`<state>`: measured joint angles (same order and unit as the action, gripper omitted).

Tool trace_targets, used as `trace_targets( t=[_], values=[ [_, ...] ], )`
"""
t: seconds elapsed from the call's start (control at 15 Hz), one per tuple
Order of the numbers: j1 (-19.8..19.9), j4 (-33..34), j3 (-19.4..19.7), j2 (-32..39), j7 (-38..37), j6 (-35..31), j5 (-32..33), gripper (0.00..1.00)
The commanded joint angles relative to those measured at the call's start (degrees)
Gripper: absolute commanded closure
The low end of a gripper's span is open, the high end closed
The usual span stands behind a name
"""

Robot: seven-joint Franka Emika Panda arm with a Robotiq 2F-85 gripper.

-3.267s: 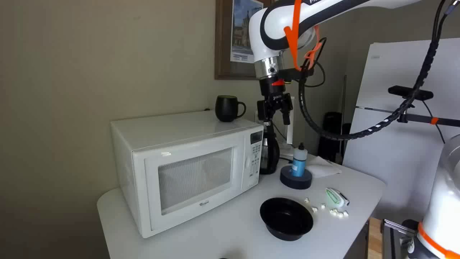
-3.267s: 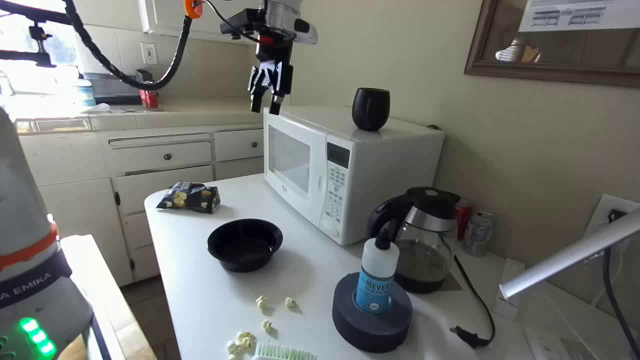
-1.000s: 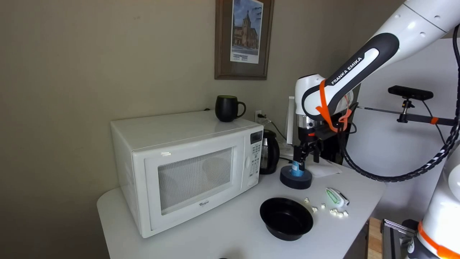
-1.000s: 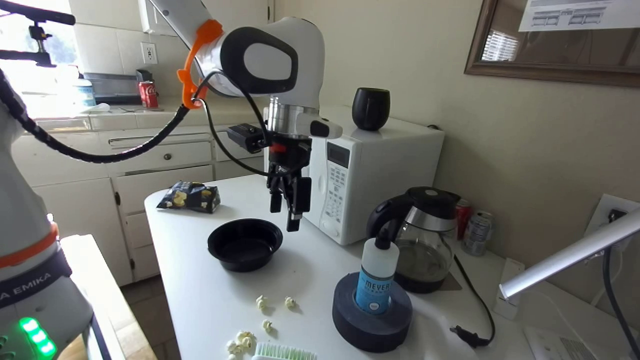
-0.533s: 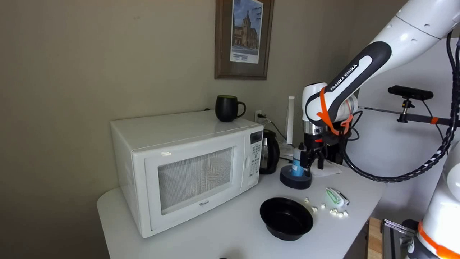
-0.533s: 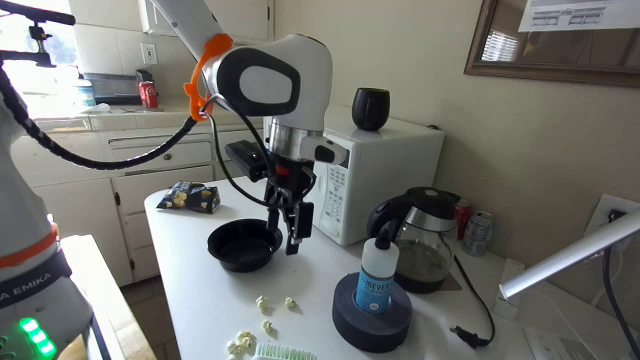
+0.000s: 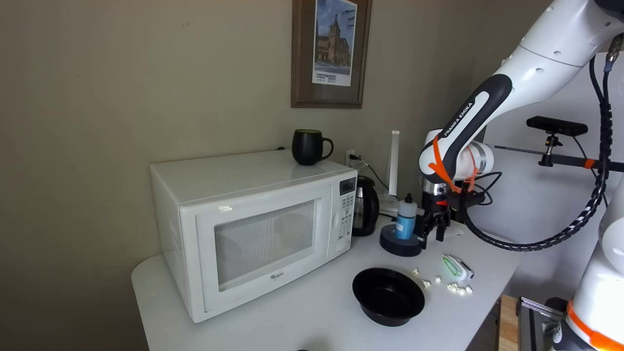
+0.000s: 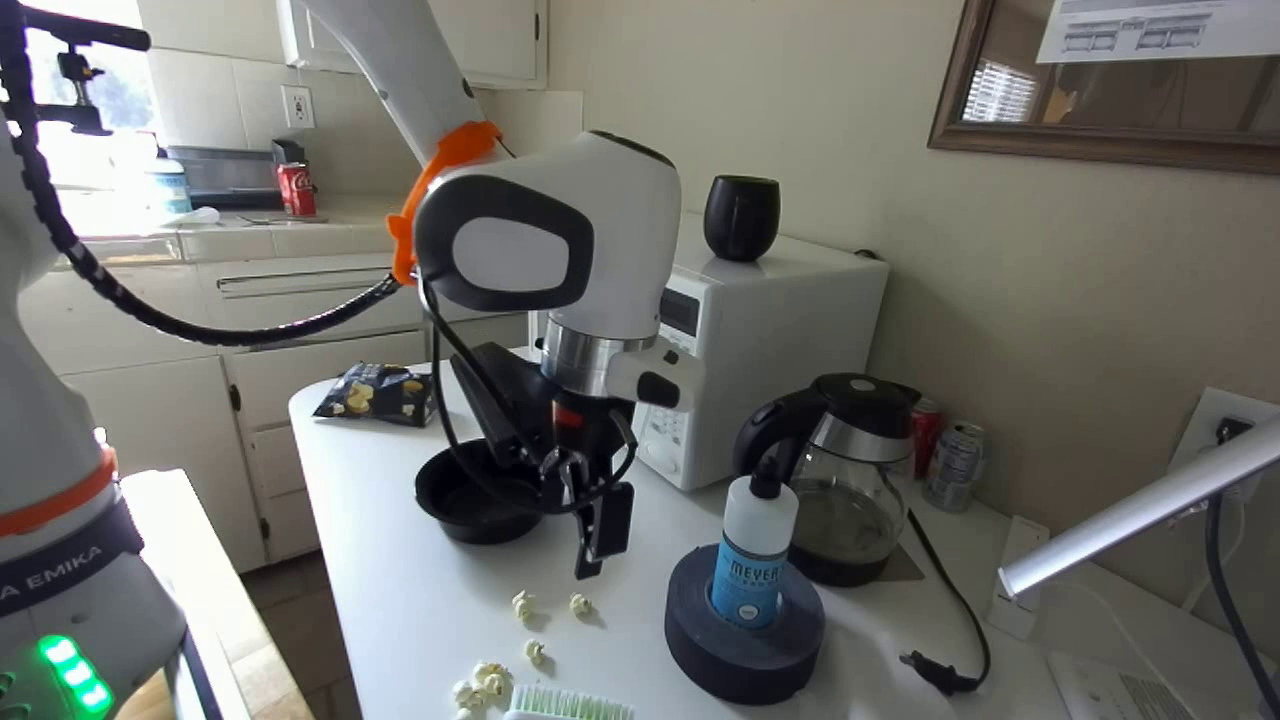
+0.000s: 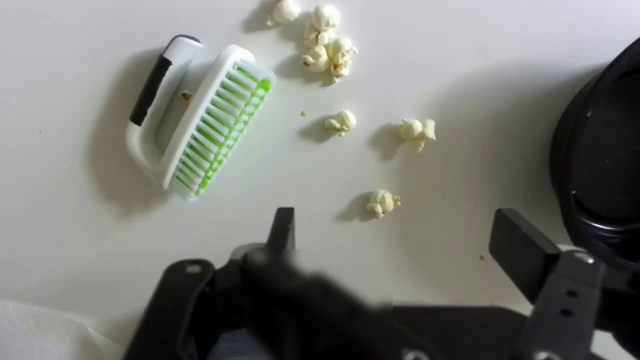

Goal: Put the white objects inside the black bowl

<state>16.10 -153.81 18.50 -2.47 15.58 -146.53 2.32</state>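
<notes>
The white objects are several small popcorn pieces on the white table. In the wrist view a lone piece (image 9: 382, 202) lies beyond and between my fingertips; two more (image 9: 342, 122) (image 9: 417, 132) lie farther up, with a cluster (image 9: 327, 45) at the top. They also show in both exterior views (image 7: 426, 283) (image 8: 580, 605). The black bowl (image 7: 390, 319) stands upright beside them, no pale piece visible inside. It is partly behind my arm in an exterior view (image 8: 465, 515) and at the wrist view's right edge (image 9: 575, 175). My gripper (image 9: 392, 225) is open and empty above the table (image 7: 431, 239).
A white-green brush (image 9: 215, 125) lies beside the popcorn. A blue soap bottle (image 8: 755, 560) stands in a dark round base (image 8: 745, 675) close to my gripper. A kettle (image 8: 850, 500) and the microwave (image 7: 263, 243) with a black mug (image 7: 308, 147) stand behind. A snack bag (image 8: 375, 395) lies past the bowl.
My gripper has come down from high beside the microwave, past the soap bottle, to low above the table near the popcorn. It stays open. The popcorn and the bowl have not moved.
</notes>
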Motion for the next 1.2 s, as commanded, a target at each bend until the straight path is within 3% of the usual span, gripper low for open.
trace_targets(
  t=[0.0,0.27,0.4,0.47,1.0,1.13],
  values=[
    [0.63,0.21,-0.04,6.11,0.72,-6.36,-3.66,0.0],
    [0.67,2.29,-1.85,11.77,0.01,-9.23,-7.02,0.06],
    [0.63,3.37,-2.95,14.9,-0.55,-9.81,-6.9,0.2],
    [0.62,4.1,-3.46,16.42,-1.15,-10.03,-6.54,0.32],
    [1.14,9.47,-6.76,22.81,-2.73,-9.23,-5.97,0.34],
    [1.18,10.32,-7.06,23.64,-2.75,-9.13,-5.75,0.52]
  ],
)
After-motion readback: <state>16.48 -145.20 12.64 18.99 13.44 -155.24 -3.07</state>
